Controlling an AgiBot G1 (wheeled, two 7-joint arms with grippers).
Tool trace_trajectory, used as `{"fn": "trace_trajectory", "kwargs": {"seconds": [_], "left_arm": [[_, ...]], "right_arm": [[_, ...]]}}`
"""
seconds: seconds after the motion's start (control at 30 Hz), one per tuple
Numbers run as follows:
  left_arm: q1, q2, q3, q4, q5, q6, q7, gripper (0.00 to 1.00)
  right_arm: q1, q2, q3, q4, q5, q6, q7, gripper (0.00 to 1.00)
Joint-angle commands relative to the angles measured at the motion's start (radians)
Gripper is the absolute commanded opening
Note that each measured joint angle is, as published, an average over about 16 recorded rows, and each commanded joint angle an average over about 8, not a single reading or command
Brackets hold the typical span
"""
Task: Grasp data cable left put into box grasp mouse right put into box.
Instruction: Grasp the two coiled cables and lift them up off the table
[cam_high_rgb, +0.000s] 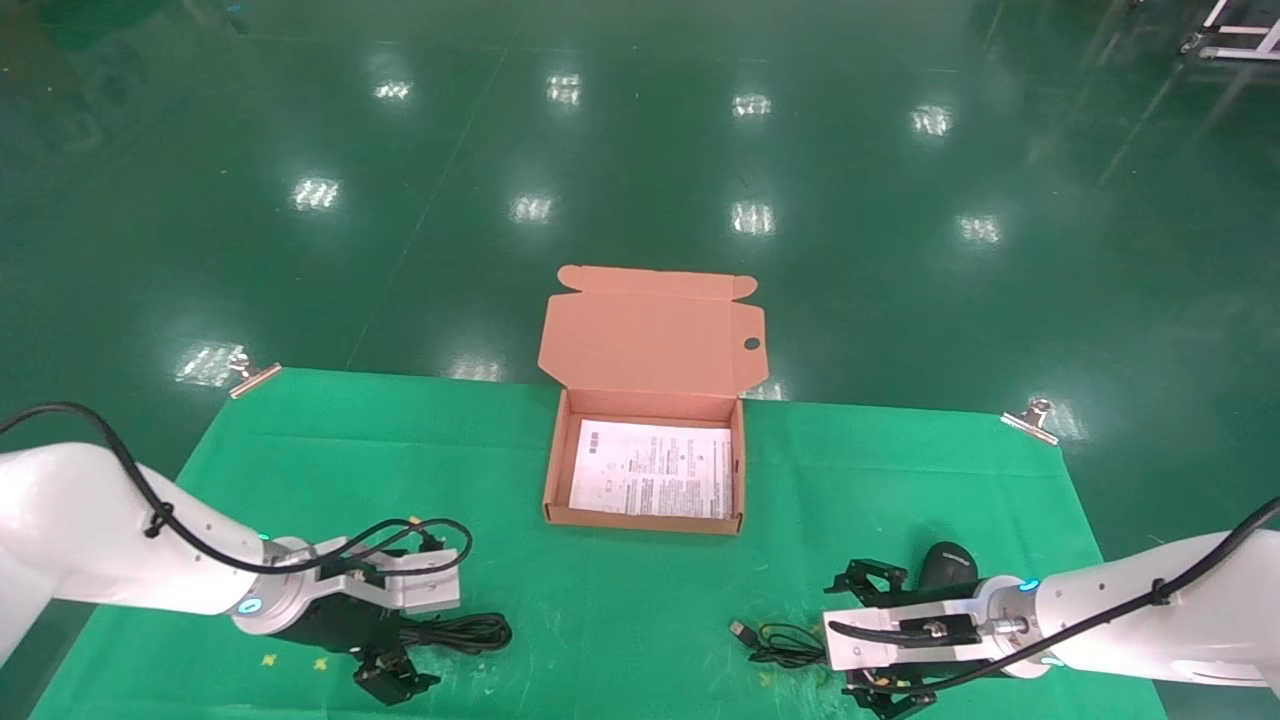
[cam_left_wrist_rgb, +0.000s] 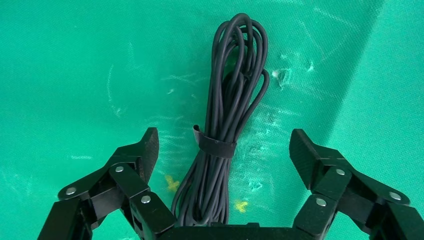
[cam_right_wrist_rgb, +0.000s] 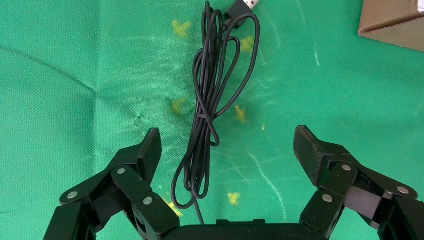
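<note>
Jaws of left gripper (cam_left_wrist_rgb: 223, 150) and right gripper (cam_right_wrist_rgb: 227, 147) gape empty; right arm half-hides mouse (cam_high_rgb: 947, 567).

A green cloth (cam_high_rgb: 300, 470) covers the table in the lower half of the picture. On it sit the open box (cam_high_rgb: 556, 470) in the middle, the data cable (cam_high_rgb: 470, 632) at lower left, and the mouse (cam_high_rgb: 948, 566) with its cord (cam_high_rgb: 785, 645) at lower right.
</note>
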Motion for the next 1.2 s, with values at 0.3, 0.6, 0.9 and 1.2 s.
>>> {"fn": "trace_trajectory", "kwargs": {"seconds": [0.3, 0.6, 0.9, 1.2], "left_arm": [[0.0, -0.004, 0.0, -0.014, -0.001, 0.006, -0.005, 0.0], [0.0, -0.005, 0.0, -0.02, -0.001, 0.008, -0.007, 0.0], [0.001, -0.006, 0.0, -0.023, -0.001, 0.009, -0.008, 0.0], [0.001, -0.007, 0.0, -0.025, -0.001, 0.01, -0.009, 0.0]], "right_arm": [[0.001, 0.007, -0.003, 0.015, -0.004, -0.006, 0.004, 0.0], [0.001, 0.01, -0.004, 0.021, -0.007, -0.008, 0.006, 0.0], [0.001, 0.011, -0.005, 0.024, -0.008, -0.009, 0.007, 0.0], [0.001, 0.011, -0.005, 0.026, -0.008, -0.01, 0.007, 0.0]]}}
